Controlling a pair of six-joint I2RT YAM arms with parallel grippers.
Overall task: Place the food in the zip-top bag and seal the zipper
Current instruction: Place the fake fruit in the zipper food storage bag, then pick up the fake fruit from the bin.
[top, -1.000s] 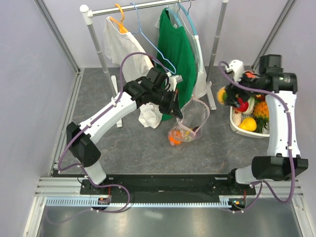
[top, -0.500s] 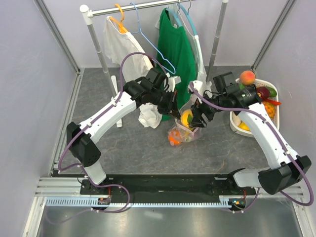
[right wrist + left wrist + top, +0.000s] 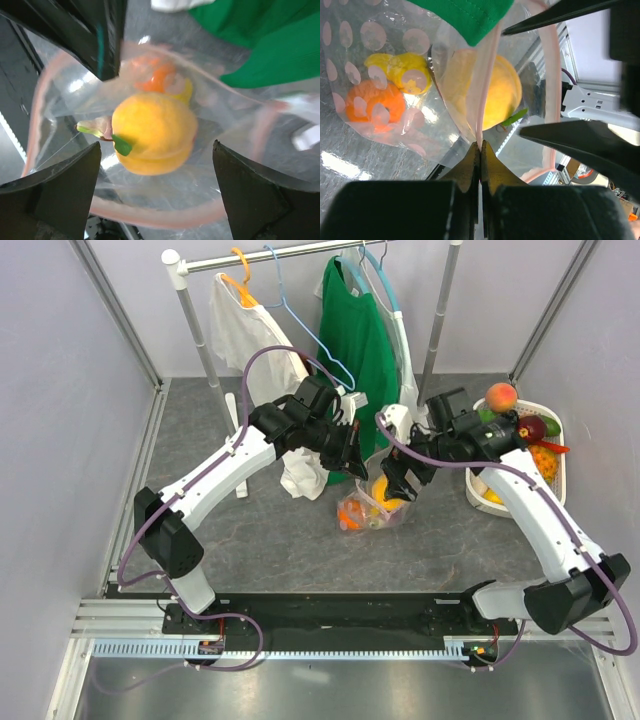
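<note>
Roundabout, lilac walls (image 3: pixel 60 370) — grey mottled table (image 3: pixel 280 535) under the zip-top bag (image 3: pixel 396 508).

The zip-top bag (image 3: pixel 378 502) stands mid-table before the clothes rack (image 3: pixel 300 252), with the left gripper (image 3: pixel 479 150) on its left rim, the right gripper (image 3: pixel 398 483) above its mouth, a round fruit (image 3: pixel 152 132) inside over other food (image 3: pixel 375 102), and the basket (image 3: pixel 490 505) to its right.

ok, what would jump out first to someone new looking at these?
The yellow fruit in the open mouth of the dotted clear bag, mid-scene, with the right gripper spread wide around it and touching neither side. Next, the left gripper pinched shut on the bag's pink rim strip, holding it up. Behind them, a green shirt hangs on a rack.
</note>
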